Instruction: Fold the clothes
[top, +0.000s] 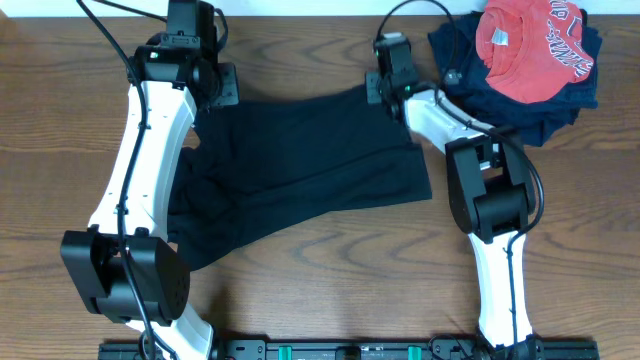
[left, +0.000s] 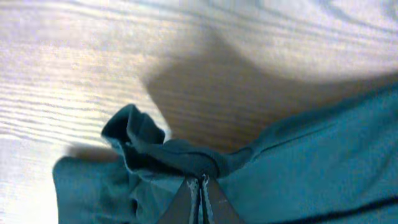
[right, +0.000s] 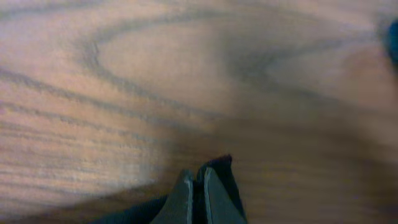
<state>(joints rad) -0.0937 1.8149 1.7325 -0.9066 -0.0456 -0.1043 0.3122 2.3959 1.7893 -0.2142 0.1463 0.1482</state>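
While the clothes (top: 300, 165) lie spread across the middle of the counter (top: 330, 300), their two far corners are gripped. The left hand (left: 200, 186) is seen clenched on a bunched fold of the dark fabric. The right hand (right: 198, 182) is pinched on a small tip of cloth, with bare wood ahead of it.

From above, the held edge is seen to run left to right between the two hands, roughly parallel to the far edge of the counter. The rest of the garment falls away from both hands toward the near edge, and its lowest part reaches toward the near left corner. The fabric thus lies behind and below each hand, not ahead of it.

Each corner is served by the arm on its own side, and neither reaches across. A fold would be judged to call for this far edge being carried together toward the near edge.

A red shirt (top: 530, 45) on a navy garment (top: 570, 95) is piled at the far right corner, near the right hand but apart from the black cloth.
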